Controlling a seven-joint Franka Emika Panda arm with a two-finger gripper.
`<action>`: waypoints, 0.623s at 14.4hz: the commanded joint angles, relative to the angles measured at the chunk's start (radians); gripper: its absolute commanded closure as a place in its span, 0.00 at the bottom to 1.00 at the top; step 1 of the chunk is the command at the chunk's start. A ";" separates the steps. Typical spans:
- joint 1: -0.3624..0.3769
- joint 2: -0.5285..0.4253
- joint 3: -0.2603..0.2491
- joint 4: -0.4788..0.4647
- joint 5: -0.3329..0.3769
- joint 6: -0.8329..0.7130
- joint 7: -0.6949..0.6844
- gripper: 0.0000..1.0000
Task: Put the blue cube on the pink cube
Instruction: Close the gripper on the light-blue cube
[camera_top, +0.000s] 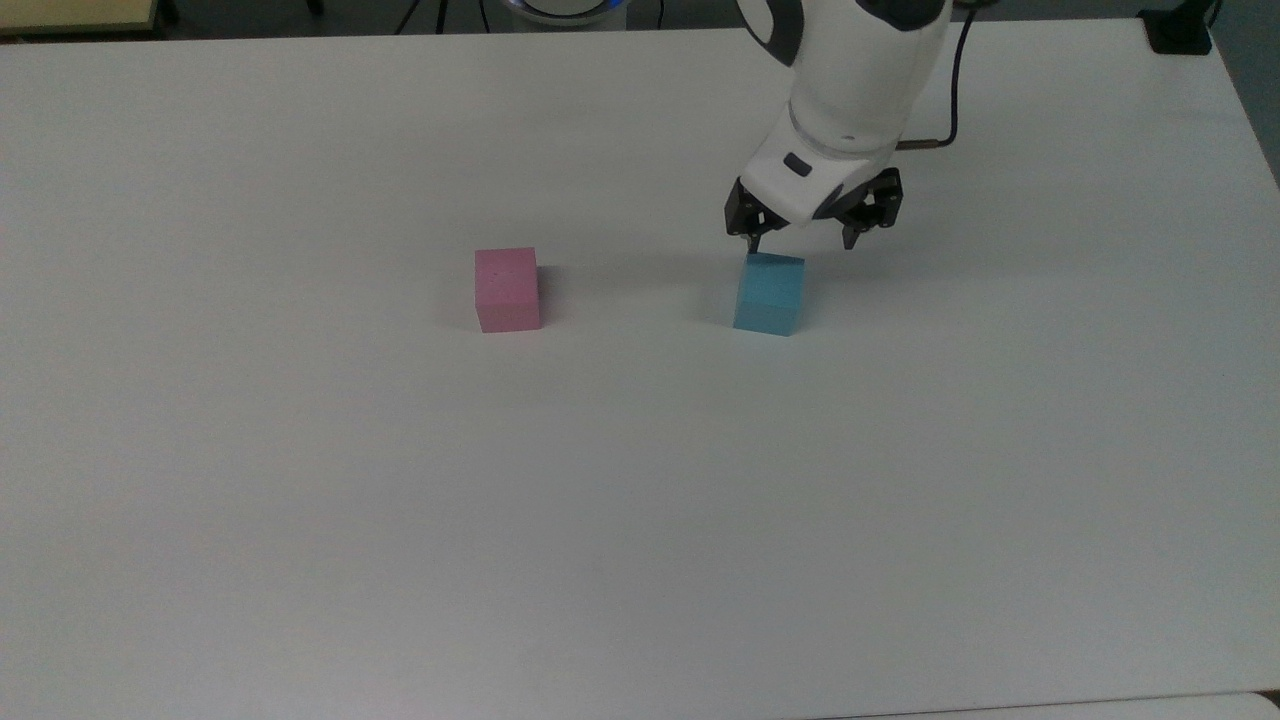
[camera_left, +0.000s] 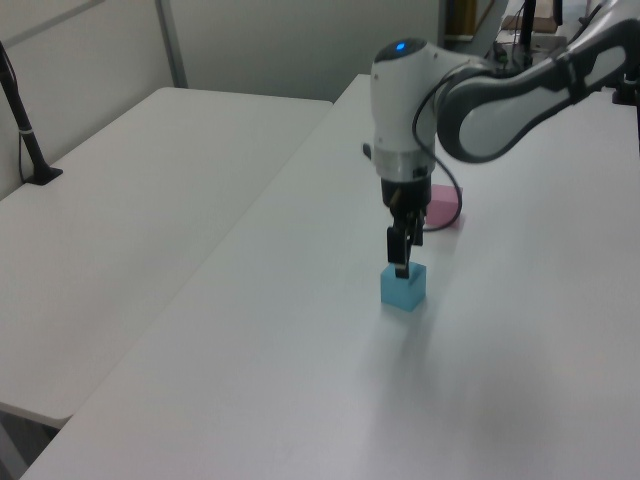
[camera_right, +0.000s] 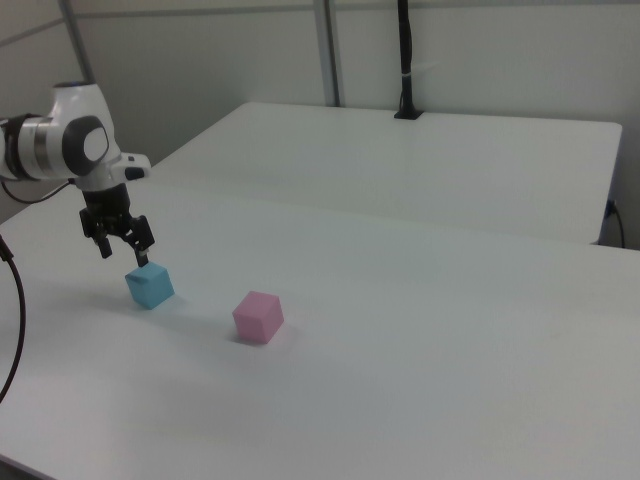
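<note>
Currently, status per item:
claw (camera_top: 802, 243): fingers spread apart, nothing between them; hangs just above the blue cube, tips near its top edge. Top view puts it slightly toward the far side of the cube and a bit to the top view's right. Also seen in left view (camera_left: 400, 262) and right view (camera_right: 124, 253).
fingers: one tip (camera_top: 752, 243) sits close to the cube's top far corner in the top view; contact cannot be told.
blue cube (camera_top: 769, 292): flat on the bench, ungrasped; left view (camera_left: 404, 285) shows it directly under the claw; right view (camera_right: 150, 286) shows it below and to the right view's right of the claw.
pink cube (camera_top: 508, 289): flat on the bench, well apart from the blue cube, on the top view's left of it. Left view (camera_left: 444, 206) has it partly behind the arm; right view (camera_right: 258, 317) has it on the right view's right of the blue cube.
arm (camera_top: 858, 90): white, comes in from the far bench edge in the top view, wrist pointing down.
bench (camera_top: 640, 520): white, both cubes rest on it.
stack: not done, the cubes sit side by side.
</note>
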 joint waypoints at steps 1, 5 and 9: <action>0.021 0.064 -0.029 0.033 -0.047 0.052 0.050 0.00; 0.019 0.095 -0.027 0.033 -0.094 0.055 0.068 0.00; 0.021 0.121 -0.018 0.034 -0.133 0.058 0.112 0.78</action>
